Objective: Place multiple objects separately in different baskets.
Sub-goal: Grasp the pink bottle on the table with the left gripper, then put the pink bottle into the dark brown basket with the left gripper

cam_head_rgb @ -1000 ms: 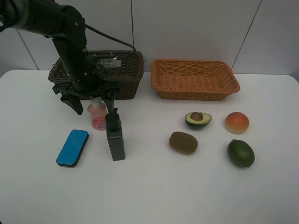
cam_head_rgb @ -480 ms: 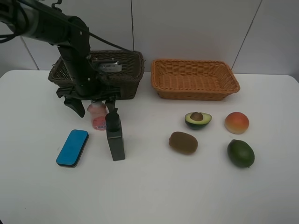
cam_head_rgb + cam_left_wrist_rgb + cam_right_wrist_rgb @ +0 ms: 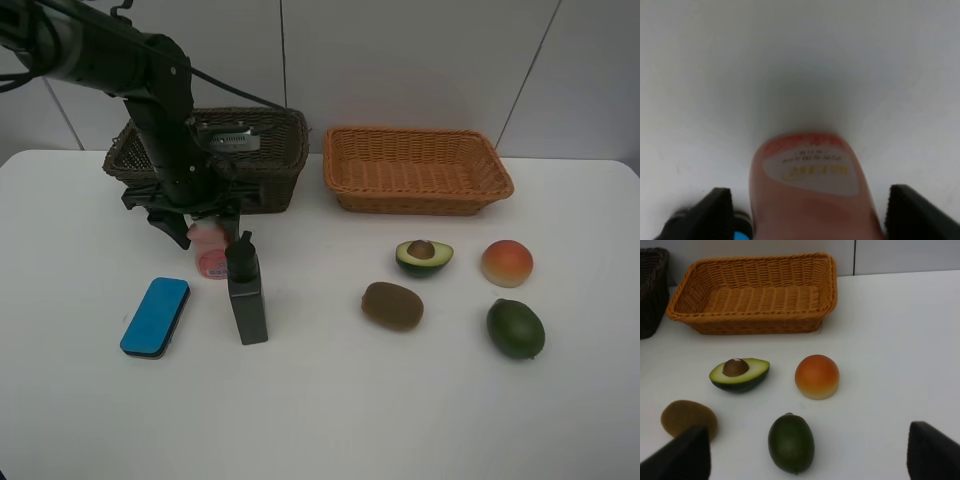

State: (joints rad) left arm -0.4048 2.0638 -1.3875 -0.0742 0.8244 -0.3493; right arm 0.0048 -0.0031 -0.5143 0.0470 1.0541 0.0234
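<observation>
L gripper (image 3: 200, 222) is low over the worktop (image 3: 330, 420), jaws either side of the small pink bottle (image 3: 209, 252). Wrist view shows a dark fingertip (image 3: 715, 212) on each side w/ a thin gap to the bottle wall, so part-spread, not pinching as far as I can tell. Bottle appears upright on the worktop, just in front of the dark brown basket (image 3: 275, 160). Dark green bottle (image 3: 247, 295) is just beside it, pump head v. close; can't tell if touching.

Handling (judgement): small plastic bottle, prob. light. Wall looks stiff enough but may give a bit. Smooth rounded body, so it could slip or twist in the jaws. Best hold is across the body at mid-height, below the cap, square on. The green bottle may tip if nudged on the lift.

Writing: white oval label (image 3: 810, 172) w/ yellow lettering + a line of small dark print, red band next to it, all too blurred to read. From the high cam there's a reddish round patch on the front, no legible text. No brand readable elsewhere.

R gripper (image 3: 805, 460): jaws wide apart, nothing between them, over the fruit side. Green round fruit (image 3: 791, 442) is nearest, then kiwi, peach (image 3: 817, 376), halved avocado (image 3: 739, 373), w/ the light orange basket (image 3: 755, 322) beyond.
</observation>
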